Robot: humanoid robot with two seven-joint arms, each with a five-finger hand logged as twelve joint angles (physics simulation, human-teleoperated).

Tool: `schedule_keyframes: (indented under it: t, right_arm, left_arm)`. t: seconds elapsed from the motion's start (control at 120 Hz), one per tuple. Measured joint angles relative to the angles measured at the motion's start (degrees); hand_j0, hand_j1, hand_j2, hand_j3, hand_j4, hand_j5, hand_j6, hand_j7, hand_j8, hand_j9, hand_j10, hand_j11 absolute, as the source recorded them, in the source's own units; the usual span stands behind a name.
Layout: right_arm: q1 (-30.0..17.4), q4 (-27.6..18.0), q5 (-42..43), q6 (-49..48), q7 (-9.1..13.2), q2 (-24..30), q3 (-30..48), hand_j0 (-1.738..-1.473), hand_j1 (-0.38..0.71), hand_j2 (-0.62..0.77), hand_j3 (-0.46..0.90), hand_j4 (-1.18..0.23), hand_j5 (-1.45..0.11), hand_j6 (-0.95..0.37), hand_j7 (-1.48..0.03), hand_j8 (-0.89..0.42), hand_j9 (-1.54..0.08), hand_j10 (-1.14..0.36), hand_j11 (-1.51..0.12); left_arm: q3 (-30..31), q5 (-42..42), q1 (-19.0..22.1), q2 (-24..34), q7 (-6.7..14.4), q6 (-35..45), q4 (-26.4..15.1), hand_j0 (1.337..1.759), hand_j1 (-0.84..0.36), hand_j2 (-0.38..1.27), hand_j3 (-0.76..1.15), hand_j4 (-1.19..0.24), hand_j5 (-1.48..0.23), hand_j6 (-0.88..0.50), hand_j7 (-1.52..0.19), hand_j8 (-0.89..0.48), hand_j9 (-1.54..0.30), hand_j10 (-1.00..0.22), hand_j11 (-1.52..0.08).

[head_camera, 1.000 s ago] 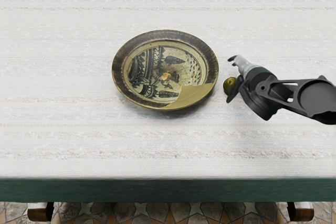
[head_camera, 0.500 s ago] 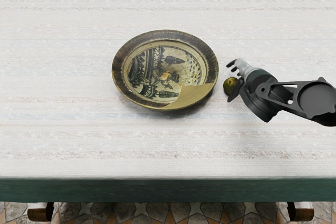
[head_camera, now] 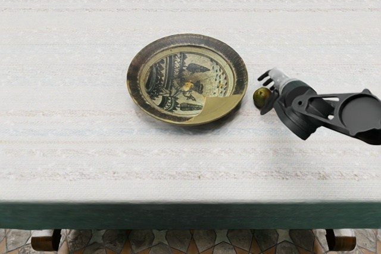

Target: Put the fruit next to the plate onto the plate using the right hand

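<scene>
A small olive-green fruit (head_camera: pixel 259 96) lies on the white tablecloth just right of the patterned brown plate (head_camera: pixel 138 63), close to its rim but apart from it. My right hand (head_camera: pixel 266 91) comes in from the right edge and is at the fruit's right side. Its fingers (head_camera: pixel 269 77) reach past the fruit on the far side and the dark thumb (head_camera: pixel 265 107) on the near side, so the fruit sits between them. The fingers look spread, not closed on it. The fruit's right edge is hidden by the hand. The left arm is out of view.
The plate's bowl holds a dark painted pattern and a glossy yellow patch at its front right. The table (head_camera: pixel 190 171) stretches wide on all sides, with its front edge near the bottom of the view.
My right hand has sunk slightly and shifted a little right, settling around the fruit. The fruit and plate have stayed put.
</scene>
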State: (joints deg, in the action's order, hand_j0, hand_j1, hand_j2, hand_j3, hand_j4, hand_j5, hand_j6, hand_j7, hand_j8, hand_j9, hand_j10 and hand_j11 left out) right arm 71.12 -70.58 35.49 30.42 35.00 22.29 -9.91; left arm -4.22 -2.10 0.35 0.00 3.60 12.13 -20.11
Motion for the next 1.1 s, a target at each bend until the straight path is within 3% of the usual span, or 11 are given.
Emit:
schedule_keyframes:
  t: [0.133, 0.208, 0.258, 0.342, 0.45, 0.558, 0.758, 0.933, 1.1]
  right_arm:
    - [-0.14, 0.0, -0.06, 0.0, 0.0, -0.1, 0.02, -1.658, 0.08, -0.07, 0.0, -0.36, -0.46, -0.36, -0.46, -0.36, -0.46, -0.36, -0.46]
    - [-0.68, 0.01, -0.06, -0.03, 0.0, -0.11, 0.16, -1.657, 0.22, -0.08, 0.0, -0.49, -0.63, -0.42, -0.63, -0.48, -0.63, -0.49, -0.63]
    - [-0.99, 0.01, 0.14, -0.13, -0.01, -0.09, 0.33, -1.652, 0.26, -0.06, 0.0, -0.55, -0.74, -0.36, -0.74, -0.42, -0.75, -0.59, -0.76]
    - [-1.28, 0.03, 0.33, -0.08, 0.03, -0.12, 0.46, -1.649, 0.31, 0.17, 0.0, -0.57, -0.87, -0.37, -0.87, -0.42, -0.89, -0.68, -0.89]
    - [-1.44, -0.01, -0.03, -0.26, -0.02, 0.12, 0.59, -1.647, 0.38, 0.32, 0.0, -0.48, -1.01, -0.28, -0.98, -0.36, -1.03, -0.74, -1.03]
    - [-1.46, -0.02, -0.27, -0.31, 0.09, 1.4, 0.8, -1.645, 0.34, 0.23, 0.0, -0.47, -1.1, -0.27, -1.04, -0.34, -1.1, -0.77, -1.11]
    - [-1.78, -0.07, -0.73, -2.69, 0.21, 8.57, 6.32, -1.642, 0.31, 0.21, 0.0, -0.45, -1.16, -0.24, -1.1, -0.33, -1.15, -0.82, -1.15]
    - [-3.85, -0.1, -4.43, -15.56, 0.13, 12.68, 19.97, -1.644, 0.33, 0.31, 0.0, -0.46, -1.18, -0.26, -1.12, -0.31, -1.17, -0.84, -1.17]
    - [-4.05, -0.18, -12.09, -29.1, 0.05, 11.77, 30.4, -1.643, 0.32, 0.3, 0.0, -0.49, -1.2, -0.3, -1.13, -0.33, -1.17, -0.85, -1.17]
  left_arm:
    - [0.0, 0.0, 0.0, 0.0, 0.0, 0.0, 0.0, 1.658, 0.34, 0.0, 0.0, -0.01, -0.01, -0.01, -0.01, -0.01, -0.01, -0.01, -0.01]
    - [0.0, 0.0, 0.0, 0.0, 0.0, 0.0, 0.0, 1.658, 0.34, 0.0, 0.0, -0.01, -0.01, -0.01, -0.01, -0.01, -0.01, -0.01, -0.01]
    - [-0.01, 0.01, 0.0, 0.0, 0.0, 0.0, -0.01, 1.658, 0.34, 0.0, 0.0, -0.01, -0.01, -0.01, -0.01, -0.01, -0.01, -0.01, -0.01]
    - [-0.01, 0.01, 0.0, 0.0, 0.0, 0.0, -0.01, 1.658, 0.34, 0.0, 0.0, -0.01, -0.01, -0.01, -0.01, -0.01, -0.01, -0.01, -0.01]
    - [-0.02, 0.01, 0.0, 0.0, 0.0, 0.0, 0.0, 1.658, 0.34, 0.0, 0.0, -0.01, -0.01, -0.01, -0.01, -0.01, -0.01, -0.01, -0.01]
    - [-0.01, 0.01, 0.0, 0.0, 0.0, 0.0, 0.0, 1.658, 0.34, 0.0, 0.0, -0.01, -0.01, -0.01, -0.01, -0.01, -0.01, -0.01, -0.01]
    - [-0.01, 0.01, 0.0, 0.0, 0.0, 0.0, -0.01, 1.658, 0.34, 0.0, 0.0, -0.01, -0.01, -0.01, -0.01, -0.01, -0.01, -0.01, -0.01]
    - [-0.01, 0.01, 0.0, 0.0, 0.0, 0.0, -0.01, 1.658, 0.34, 0.0, 0.0, -0.01, -0.01, -0.01, -0.01, -0.01, -0.01, -0.01, -0.01]
    - [-0.02, 0.01, 0.0, 0.0, 0.0, 0.0, -0.01, 1.658, 0.34, 0.0, 0.0, -0.01, -0.01, -0.01, -0.01, -0.01, -0.01, -0.01, -0.01]
